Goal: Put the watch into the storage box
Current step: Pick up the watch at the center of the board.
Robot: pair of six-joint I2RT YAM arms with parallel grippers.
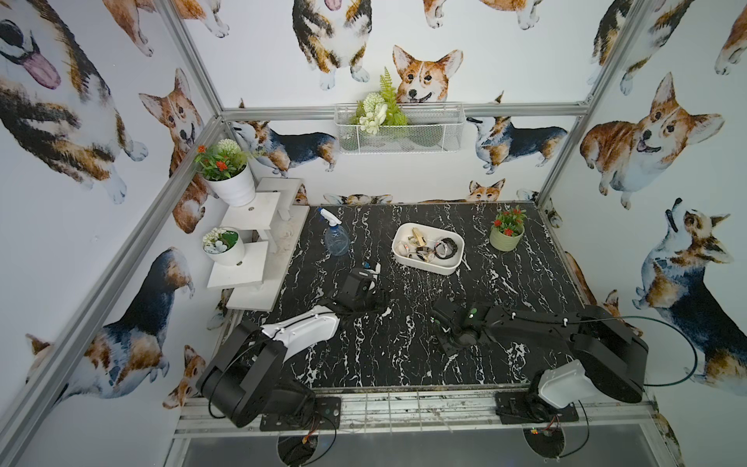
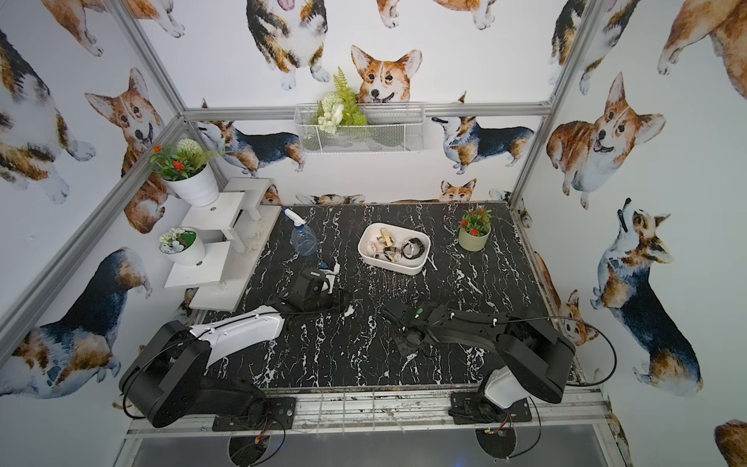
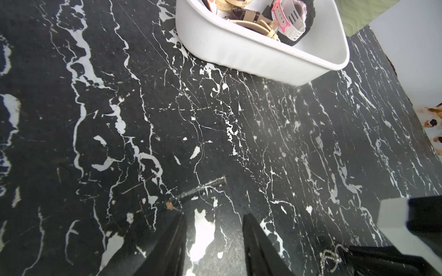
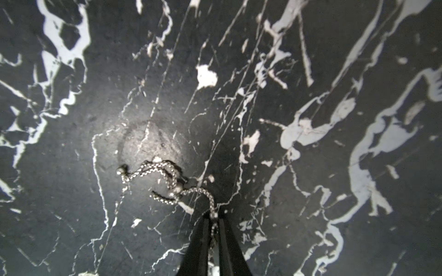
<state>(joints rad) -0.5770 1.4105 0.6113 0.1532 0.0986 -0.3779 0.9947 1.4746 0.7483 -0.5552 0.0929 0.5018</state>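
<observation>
Near-centre on the black marble counter point(image 4: 71, 191), right tool point(image 4: 213, 218) pinches a strand of the thin silver chain watch point(image 4: 176, 188); lift slowly, clear the rim of the far white rounded plastic storage box point(image 1: 422, 263).

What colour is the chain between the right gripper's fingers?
Silver. The chain shows best in the right wrist view.

1. The white storage box point(image 1: 424, 267) sits toward the back of the black marbled table point(image 1: 404, 364), with several watches point(image 1: 428, 248) piled inside.
2. A clear spray bottle point(image 1: 336, 238) stands to its left and a green pot of red flowers point(image 1: 506, 238) to its right.
3. The left arm point(image 1: 307, 327) and the right arm point(image 1: 525, 319) both reach low over the table in front of the box.
4. A white wire basket point(image 1: 398, 133) holding greenery hangs on the back wall.
</observation>
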